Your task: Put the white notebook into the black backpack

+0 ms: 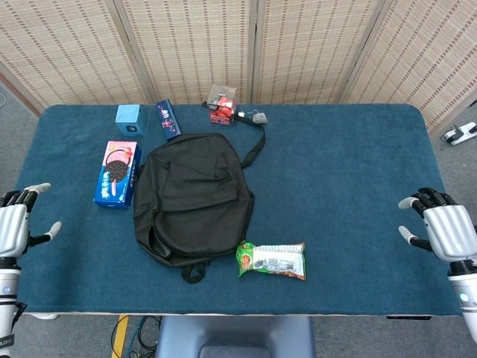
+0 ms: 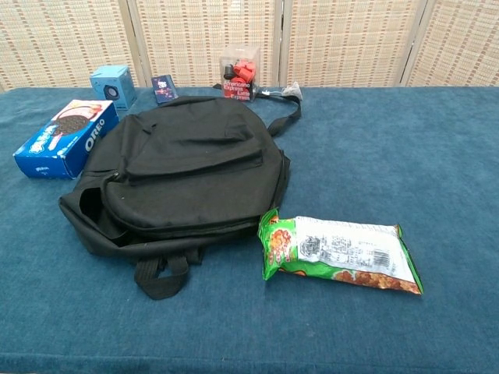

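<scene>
Hands first, from my seat: my left hand (image 1: 13, 227) sits at the far left edge of the head view, off the near-left corner of the blue surface (image 1: 350, 171), fingers spread and grasping nothing. The chest view does not show it at all.

Moving right, a blue cookie box (image 1: 117, 173) lies flat just beside the left flank of the black backpack (image 1: 194, 195), with a small light-blue cube (image 1: 129, 118) and a small dark blue packet (image 1: 168, 118) behind it near the back edge. The backpack lies flat at centre-left, well apart from my left hand. Its flap is down; in the chest view I see only a narrow dark gap at its near-left corner (image 2: 87, 209). I cannot see the white notebook in either view, so I cannot say where it lies relative to either hand. A strap trails from the top of the pack toward a clear box with red contents (image 1: 223, 104) at the back edge.

Just right of the backpack's near corner, a green snack bag (image 1: 271, 260) lies flat, touching the pack's near-right edge.

At the far right, my right hand (image 1: 444, 230) hovers by the near-right edge of the surface, fingers loosely apart, holding nothing, well apart from the backpack.
</scene>
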You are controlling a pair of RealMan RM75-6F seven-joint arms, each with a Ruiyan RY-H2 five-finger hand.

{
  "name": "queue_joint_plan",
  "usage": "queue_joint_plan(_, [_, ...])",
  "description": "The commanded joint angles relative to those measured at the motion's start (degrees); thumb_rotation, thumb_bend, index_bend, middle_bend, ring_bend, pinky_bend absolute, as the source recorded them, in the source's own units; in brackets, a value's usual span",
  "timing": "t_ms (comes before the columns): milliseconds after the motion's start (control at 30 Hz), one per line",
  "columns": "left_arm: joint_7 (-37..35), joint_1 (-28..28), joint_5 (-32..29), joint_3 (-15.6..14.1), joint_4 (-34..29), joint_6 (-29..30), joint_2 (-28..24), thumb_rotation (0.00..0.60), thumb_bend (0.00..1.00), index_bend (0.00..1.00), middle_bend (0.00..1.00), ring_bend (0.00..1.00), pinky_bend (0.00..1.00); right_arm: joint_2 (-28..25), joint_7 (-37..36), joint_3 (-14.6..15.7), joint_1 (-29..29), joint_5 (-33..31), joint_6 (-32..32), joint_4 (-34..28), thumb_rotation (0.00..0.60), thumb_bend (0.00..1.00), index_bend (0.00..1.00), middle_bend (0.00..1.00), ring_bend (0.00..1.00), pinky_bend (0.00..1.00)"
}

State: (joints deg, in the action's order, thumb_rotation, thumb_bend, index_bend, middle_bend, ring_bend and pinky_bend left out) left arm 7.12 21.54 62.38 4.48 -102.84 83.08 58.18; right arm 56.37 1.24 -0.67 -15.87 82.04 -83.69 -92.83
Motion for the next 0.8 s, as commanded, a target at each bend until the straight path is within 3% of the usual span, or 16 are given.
queue_joint_plan(33, [0.8, -2.6, 2.4, -1.1, 0.5, 3.0, 0.6, 0.6, 0.26, 0.25, 0.22, 0.25, 0.13, -0.4, -0.9, 0.6, 2.0, 0.4, -1.2, -0.4, 0.6, 0.2, 0.42, 0.4, 0.23, 0.31])
queue_joint_plan(367, [5.5, -8.9, 4.0, -3.2, -0.7, 7.4, 1.5, 0.6, 0.26, 0.25, 0.21, 0.24, 0.11, 1.1, -2.0, 1.1, 6.4, 0.7, -3.1, 0.1, 0.6, 0.2, 0.43, 0.41, 0.24, 0.32])
queue_joint_plan(800, [5.7, -13.8, 6.7, -2.4, -1.3, 11.1, 2.5, 0.6, 0.26, 0.25, 0.21, 0.24, 0.11, 0.3, -0.6, 0.2, 7.3, 3.0, -2.5, -2.1, 0.6, 0.2, 0.43, 0.41, 0.24, 0.32])
